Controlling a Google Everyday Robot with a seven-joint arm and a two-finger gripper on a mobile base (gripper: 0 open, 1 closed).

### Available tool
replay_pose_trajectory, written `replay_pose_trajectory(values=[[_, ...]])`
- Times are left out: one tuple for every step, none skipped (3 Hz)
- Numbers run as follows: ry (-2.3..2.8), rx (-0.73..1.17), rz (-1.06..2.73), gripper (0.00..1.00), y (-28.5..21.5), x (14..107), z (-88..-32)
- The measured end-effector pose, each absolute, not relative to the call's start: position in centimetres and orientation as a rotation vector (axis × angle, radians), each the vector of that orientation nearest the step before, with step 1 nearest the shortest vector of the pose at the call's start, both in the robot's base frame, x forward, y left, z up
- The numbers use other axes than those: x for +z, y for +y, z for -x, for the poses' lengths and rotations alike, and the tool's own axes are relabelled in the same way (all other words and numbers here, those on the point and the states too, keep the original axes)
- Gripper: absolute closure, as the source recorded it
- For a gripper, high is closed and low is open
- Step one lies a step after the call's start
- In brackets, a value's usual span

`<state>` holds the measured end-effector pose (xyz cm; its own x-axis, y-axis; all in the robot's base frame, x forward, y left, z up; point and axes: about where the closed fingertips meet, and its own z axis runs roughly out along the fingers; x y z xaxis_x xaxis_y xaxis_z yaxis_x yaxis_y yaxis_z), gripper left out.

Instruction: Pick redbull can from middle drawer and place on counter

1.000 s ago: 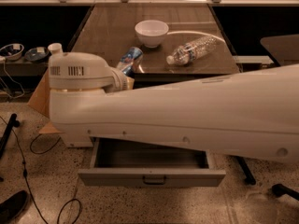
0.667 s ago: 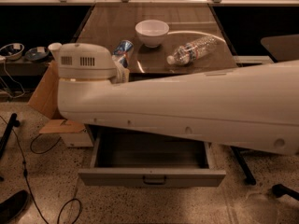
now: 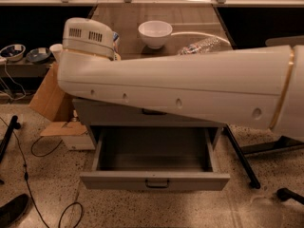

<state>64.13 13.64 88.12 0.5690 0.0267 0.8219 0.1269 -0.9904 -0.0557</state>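
My big white arm crosses the whole view, and its wrist housing hangs over the left part of the counter. The gripper sits behind that housing, with only a sliver showing at its right edge. A small blue edge of the redbull can peeks out there, above the counter's left side. The rest of the can is hidden. Below, the middle drawer stands pulled out, and its dark tray shows nothing inside.
A white bowl and a clear water bottle lie on the counter's far half. A cardboard box leans at the cabinet's left. Cables trail on the floor at left, and black chair legs stand at right.
The arm has lifted and reached farther back over the counter. The wrist housing now covers most of the can, which showed more fully before.
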Motion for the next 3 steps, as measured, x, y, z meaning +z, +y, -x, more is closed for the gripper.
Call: replay_pose_trajectory(values=[[-0.249, -1.344, 2.7, 1.0, 14.4, 87.8, -65.4], [-0.314, -1.239, 2.718, 1.0, 14.7, 87.4, -67.1], [-0.399, -1.077, 2.766, 1.0, 14.5, 87.8, -68.2]])
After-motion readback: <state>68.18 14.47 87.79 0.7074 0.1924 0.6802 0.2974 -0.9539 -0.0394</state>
